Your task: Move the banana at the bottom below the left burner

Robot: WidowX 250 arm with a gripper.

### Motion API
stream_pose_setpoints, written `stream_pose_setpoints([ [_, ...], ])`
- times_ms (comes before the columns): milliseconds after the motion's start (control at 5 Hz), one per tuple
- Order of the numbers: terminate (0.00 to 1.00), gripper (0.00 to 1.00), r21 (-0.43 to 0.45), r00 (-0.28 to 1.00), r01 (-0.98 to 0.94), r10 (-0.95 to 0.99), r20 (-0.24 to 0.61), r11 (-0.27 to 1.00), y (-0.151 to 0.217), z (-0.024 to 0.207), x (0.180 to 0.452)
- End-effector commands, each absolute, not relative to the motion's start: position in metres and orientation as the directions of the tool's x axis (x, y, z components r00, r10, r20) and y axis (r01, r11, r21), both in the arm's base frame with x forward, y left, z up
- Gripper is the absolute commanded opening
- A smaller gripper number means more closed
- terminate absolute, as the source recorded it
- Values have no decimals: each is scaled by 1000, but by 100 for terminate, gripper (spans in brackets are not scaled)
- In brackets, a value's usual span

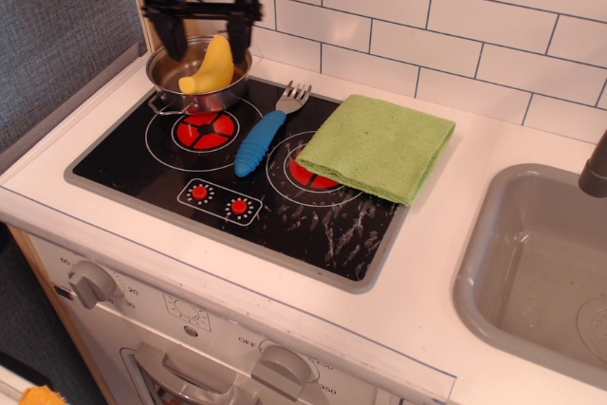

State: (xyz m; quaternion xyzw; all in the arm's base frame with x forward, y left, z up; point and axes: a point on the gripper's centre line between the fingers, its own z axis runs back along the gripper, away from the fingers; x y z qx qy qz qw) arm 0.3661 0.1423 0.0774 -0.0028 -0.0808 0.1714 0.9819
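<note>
The yellow banana (212,67) leans upright inside a small steel pot (172,65) that stands on the back edge of the left burner (202,128). The burner is a ring of thin white circles with a red segmented centre on the black hob. My gripper (202,40) hangs open directly above the pot and banana, one finger over the pot's left side and one by the banana's tip. It holds nothing.
A blue-handled grey fork (263,135) lies between the burners. A folded green cloth (377,144) covers part of the right burner. Two small red-dotted control circles (219,200) sit at the hob's front. A grey sink (541,267) is at the right.
</note>
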Motion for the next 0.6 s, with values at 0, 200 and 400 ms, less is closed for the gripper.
stream_pose_setpoints([
  [0,0,100,-13,902,-379,372,220,925,165,96,376],
  [200,0,100,17,911,-374,364,193,927,167,85,387],
  [400,0,100,26,918,-371,363,159,928,169,72,394],
])
